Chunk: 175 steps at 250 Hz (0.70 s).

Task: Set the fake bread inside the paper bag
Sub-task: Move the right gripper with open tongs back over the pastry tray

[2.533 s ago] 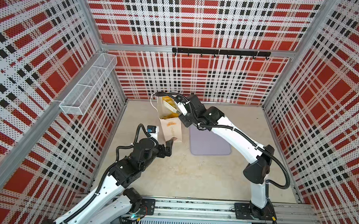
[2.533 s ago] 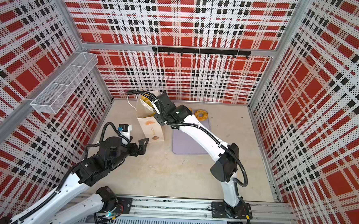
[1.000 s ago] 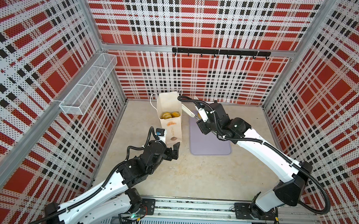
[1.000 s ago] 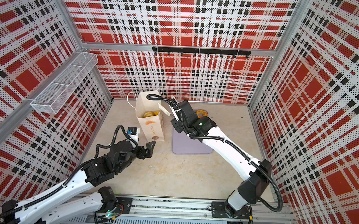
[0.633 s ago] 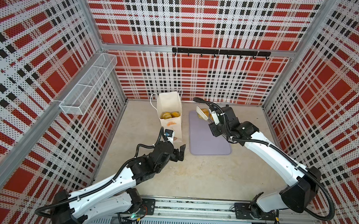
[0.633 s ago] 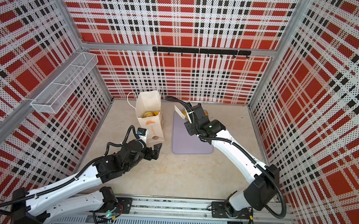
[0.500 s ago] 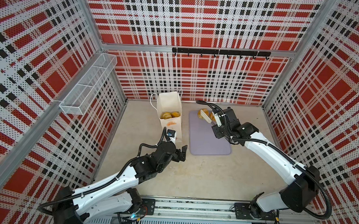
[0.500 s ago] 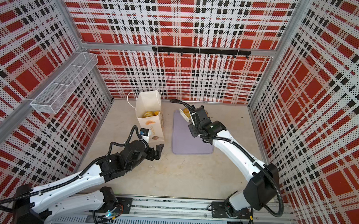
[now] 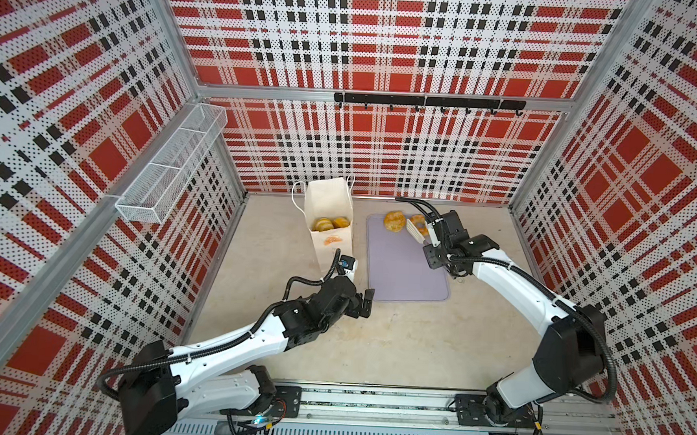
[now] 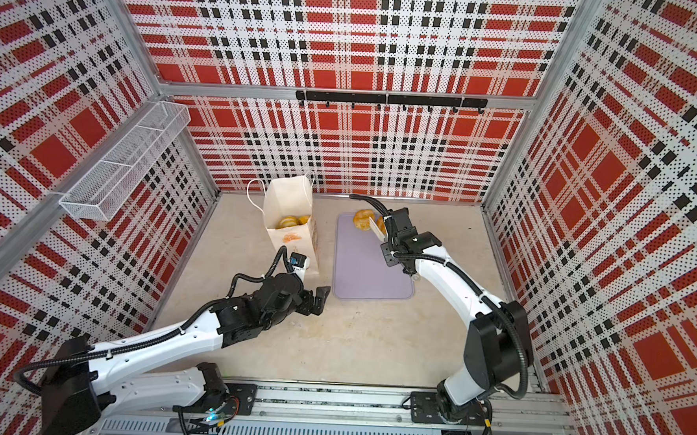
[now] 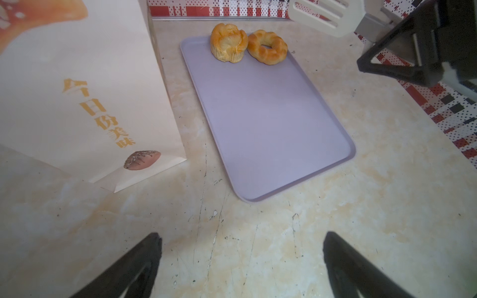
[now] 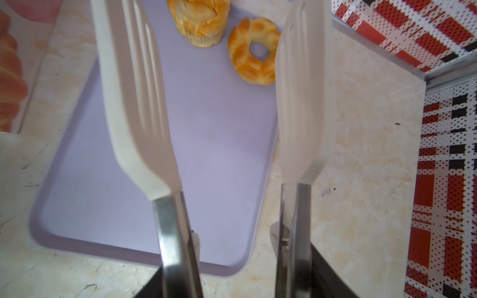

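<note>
The space is closed in on three sides by perforated walls printed in red, black and white plaid and framed by aluminium posts. A white wire-mesh basket is mounted on the left wall, and a black hook rail is fixed across the back wall. The tabletop is surfaced in a pale beige marble pattern, marked by dark scuffs and evenly lit.

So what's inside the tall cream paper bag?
At least two glossy golden toy pastries show through the open top of the cream paper bag. Anything beneath them is covered.
</note>
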Each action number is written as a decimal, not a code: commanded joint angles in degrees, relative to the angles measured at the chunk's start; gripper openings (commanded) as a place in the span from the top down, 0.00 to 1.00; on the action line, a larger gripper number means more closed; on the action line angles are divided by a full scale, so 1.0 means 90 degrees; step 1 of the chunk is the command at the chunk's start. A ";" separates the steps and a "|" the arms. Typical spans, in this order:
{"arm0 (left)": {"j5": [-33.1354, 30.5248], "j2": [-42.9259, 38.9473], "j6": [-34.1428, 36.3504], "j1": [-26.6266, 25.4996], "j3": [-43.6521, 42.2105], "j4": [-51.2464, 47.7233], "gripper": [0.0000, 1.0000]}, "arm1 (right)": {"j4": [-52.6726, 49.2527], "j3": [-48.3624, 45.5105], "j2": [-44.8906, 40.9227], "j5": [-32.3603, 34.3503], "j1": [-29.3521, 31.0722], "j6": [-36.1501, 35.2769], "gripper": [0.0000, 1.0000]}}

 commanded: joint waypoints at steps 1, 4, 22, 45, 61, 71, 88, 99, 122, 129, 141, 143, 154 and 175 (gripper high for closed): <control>0.0136 0.0117 -0.0153 -0.0030 0.0101 0.0297 0.01 | 0.0360 0.0130 0.0207 -0.0102 -0.0194 -0.0075 0.42; 0.0149 0.0129 -0.0156 -0.0038 0.0092 0.0309 0.01 | 0.0369 0.0138 0.0238 -0.0107 -0.0215 -0.0074 0.42; 0.0203 0.0246 -0.0180 -0.0049 0.0062 0.0390 0.01 | 0.0418 0.0222 0.0436 -0.0178 -0.0379 -0.0053 0.43; 0.0299 0.0409 -0.0230 -0.0069 0.0042 0.0496 0.00 | 0.0439 0.0423 0.0794 -0.0242 -0.0577 -0.0063 0.45; 0.0357 0.0513 -0.0227 -0.0086 0.0061 0.0538 0.01 | 0.0423 0.0620 0.1062 -0.0251 -0.0640 -0.0141 0.45; 0.0375 0.0567 -0.0234 -0.0088 0.0076 0.0538 0.01 | 0.0420 0.0750 0.1229 -0.0250 -0.0650 -0.0224 0.46; 0.0378 0.0602 -0.0212 -0.0089 0.0081 0.0543 0.00 | 0.0386 0.0984 0.1502 -0.0258 -0.0658 -0.0379 0.46; 0.0378 0.0612 -0.0214 -0.0091 0.0063 0.0543 0.01 | 0.0356 0.1141 0.1674 -0.0251 -0.0663 -0.0468 0.47; 0.0367 0.0593 -0.0211 -0.0088 0.0016 0.0554 0.01 | 0.0283 0.1456 0.1984 -0.0135 -0.0689 -0.0579 0.48; 0.0368 0.0586 -0.0224 -0.0088 0.0004 0.0553 0.01 | 0.0276 0.1539 0.2064 -0.0096 -0.0697 -0.0601 0.48; 0.0363 0.0569 -0.0232 -0.0093 -0.0026 0.0557 0.00 | 0.0254 0.1673 0.2183 -0.0096 -0.0715 -0.0629 0.50; 0.0367 0.0572 -0.0234 -0.0090 -0.0033 0.0556 0.00 | 0.0254 0.1693 0.2202 -0.0100 -0.0720 -0.0640 0.50; 0.0353 0.0561 -0.0243 -0.0088 -0.0055 0.0563 0.01 | 0.0271 0.1792 0.2290 -0.0187 -0.0731 -0.0729 0.51; 0.0348 0.0544 -0.0244 -0.0079 -0.0102 0.0563 0.01 | 0.0346 0.1915 0.2436 -0.0454 -0.0726 -0.1002 0.51</control>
